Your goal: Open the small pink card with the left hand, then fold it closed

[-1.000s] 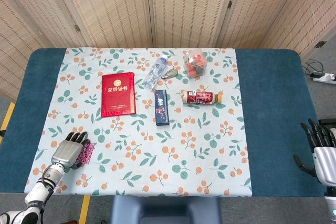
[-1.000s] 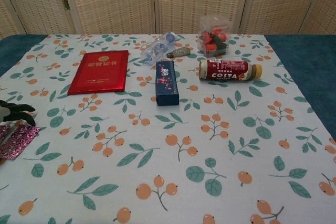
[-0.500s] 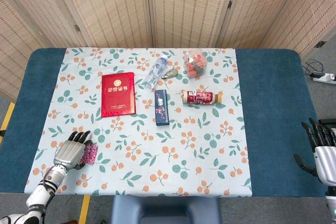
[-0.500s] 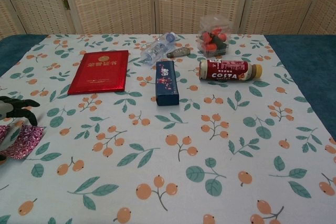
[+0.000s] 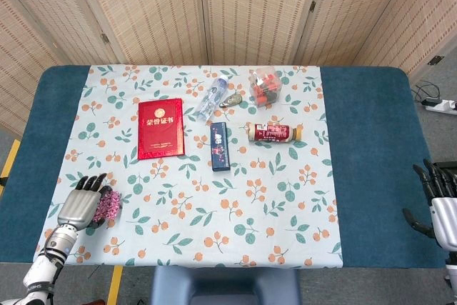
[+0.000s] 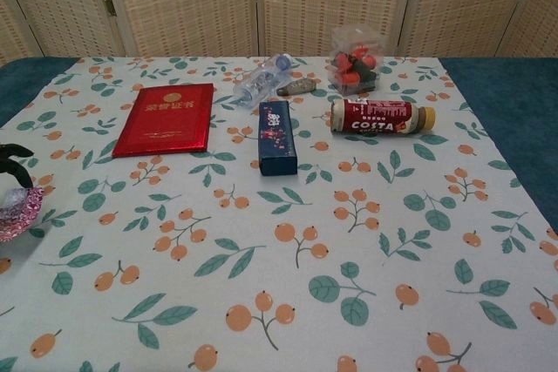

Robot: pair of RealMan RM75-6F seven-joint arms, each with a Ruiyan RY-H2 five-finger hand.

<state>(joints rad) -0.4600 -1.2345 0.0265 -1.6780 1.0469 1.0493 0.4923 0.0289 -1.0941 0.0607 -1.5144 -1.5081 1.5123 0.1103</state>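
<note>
"COSTA" on the lying bottle (image 6: pixel 381 116), gold characters on red booklet (image 6: pixel 165 118) unreadable

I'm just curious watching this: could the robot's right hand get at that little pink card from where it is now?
Probably not easily. The right hand sits off the table's far right edge, while the pink card is at the far left, held in the left hand.

pink card (image 6: pixel 17 213) at the tablecloth's (image 6: pixel 288 267) left edge, dark fingertips (image 6: pixel 17 163) above.
</note>
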